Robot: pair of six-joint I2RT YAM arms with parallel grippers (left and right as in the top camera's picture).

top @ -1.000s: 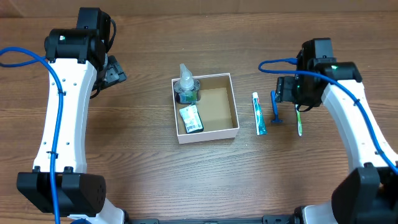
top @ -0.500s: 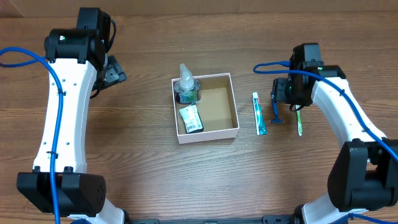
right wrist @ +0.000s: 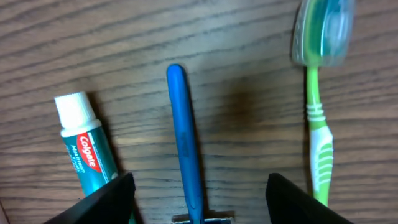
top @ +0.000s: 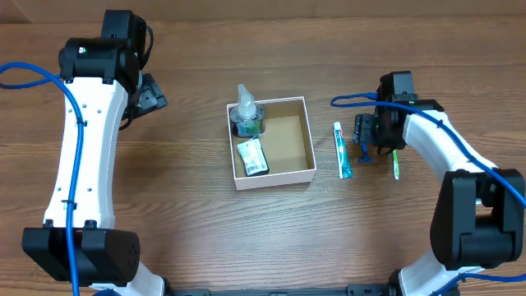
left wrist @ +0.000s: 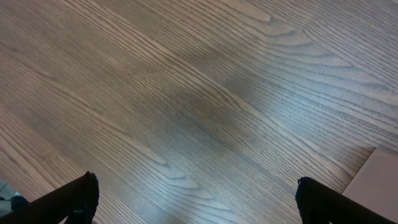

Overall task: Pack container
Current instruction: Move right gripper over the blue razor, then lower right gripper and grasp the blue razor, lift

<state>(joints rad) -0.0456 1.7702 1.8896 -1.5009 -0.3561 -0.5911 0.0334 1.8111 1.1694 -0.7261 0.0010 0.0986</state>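
Working remotely, I have my right end effector (right wrist: 199,186) hanging with its jaws spread over the blue razor (right wrist: 182,124). The razor lies on the wooden surface (top: 189,205) between a toothpaste tube (right wrist: 84,146) and a green toothbrush (right wrist: 318,130). The container (top: 276,178) sits mid-surface near the tube, holding a clear bottle (top: 246,115) and a white and black packet (top: 252,157). My left end effector (left wrist: 196,199), jaws wide, hovers over bare wood, well apart from the container.

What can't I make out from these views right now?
Razor: head cut off by the bottom edge in right wrist; handle top under the right gripper overhead.
Toothbrush: handle end cut off by the bottom edge, right wrist.
Packet label in the container: overhead, too small to read.
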